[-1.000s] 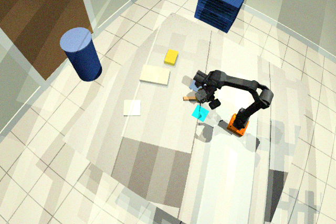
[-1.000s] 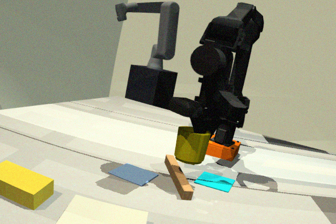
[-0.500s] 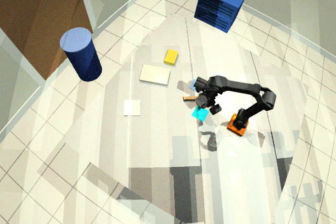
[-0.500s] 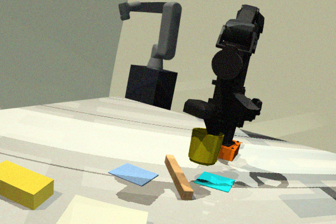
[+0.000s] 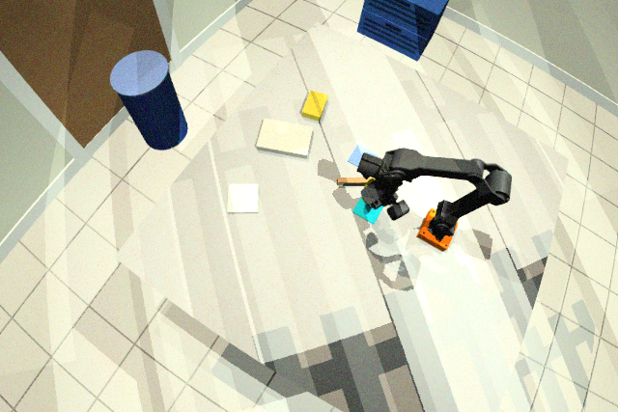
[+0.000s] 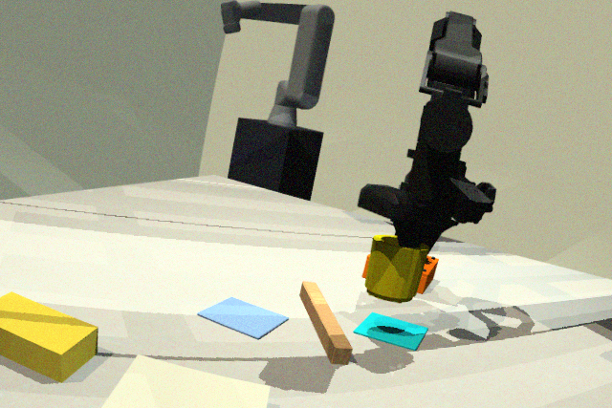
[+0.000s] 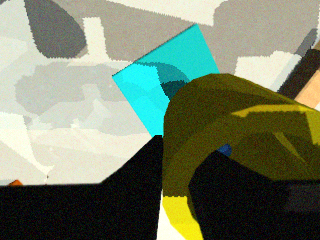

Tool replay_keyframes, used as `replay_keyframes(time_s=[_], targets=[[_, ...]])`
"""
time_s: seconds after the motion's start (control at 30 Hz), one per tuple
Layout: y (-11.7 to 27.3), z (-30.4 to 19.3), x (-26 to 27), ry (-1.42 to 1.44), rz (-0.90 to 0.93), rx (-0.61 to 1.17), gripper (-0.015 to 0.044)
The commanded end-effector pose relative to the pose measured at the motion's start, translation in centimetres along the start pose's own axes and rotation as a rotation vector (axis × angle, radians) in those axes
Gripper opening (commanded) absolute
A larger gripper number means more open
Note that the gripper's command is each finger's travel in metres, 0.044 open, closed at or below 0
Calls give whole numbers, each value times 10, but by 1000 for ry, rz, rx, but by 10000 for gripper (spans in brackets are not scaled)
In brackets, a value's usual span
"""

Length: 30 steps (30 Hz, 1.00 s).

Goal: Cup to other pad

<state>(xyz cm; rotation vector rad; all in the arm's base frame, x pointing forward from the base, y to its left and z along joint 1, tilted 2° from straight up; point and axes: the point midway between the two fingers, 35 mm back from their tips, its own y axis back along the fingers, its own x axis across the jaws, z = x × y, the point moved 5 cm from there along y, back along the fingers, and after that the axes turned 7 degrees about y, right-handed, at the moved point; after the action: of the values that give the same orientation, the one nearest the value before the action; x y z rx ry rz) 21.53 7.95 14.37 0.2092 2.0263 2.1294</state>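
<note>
The black parallel-jaw gripper (image 6: 411, 240) is clamping nearly closed on the olive-yellow cup's (image 6: 395, 268) rim, carrying it above the cyan square pad (image 6: 390, 330) near the table's middle. Tilting risks spilling its blue marble (image 7: 224, 150).

Wooden bar (image 6: 325, 322), yellow block (image 6: 43, 336)

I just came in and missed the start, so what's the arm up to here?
The arm's gripper is shut on the rim of an olive-yellow cup, jaws clamped on its wall, and holds it in the air above the cyan pad. The light blue pad lies on the other side of the wooden bar. A blue marble shows inside the cup. It is not yet set down.
</note>
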Motion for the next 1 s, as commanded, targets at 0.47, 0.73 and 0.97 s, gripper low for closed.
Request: replay_keyframes(time_s=[0.47,0.73,0.97], targets=[[-7,8,17,-3,1,3,0],[-17,8,18,-3,1,3,0],[-27,9,18,-3,1,3,0]])
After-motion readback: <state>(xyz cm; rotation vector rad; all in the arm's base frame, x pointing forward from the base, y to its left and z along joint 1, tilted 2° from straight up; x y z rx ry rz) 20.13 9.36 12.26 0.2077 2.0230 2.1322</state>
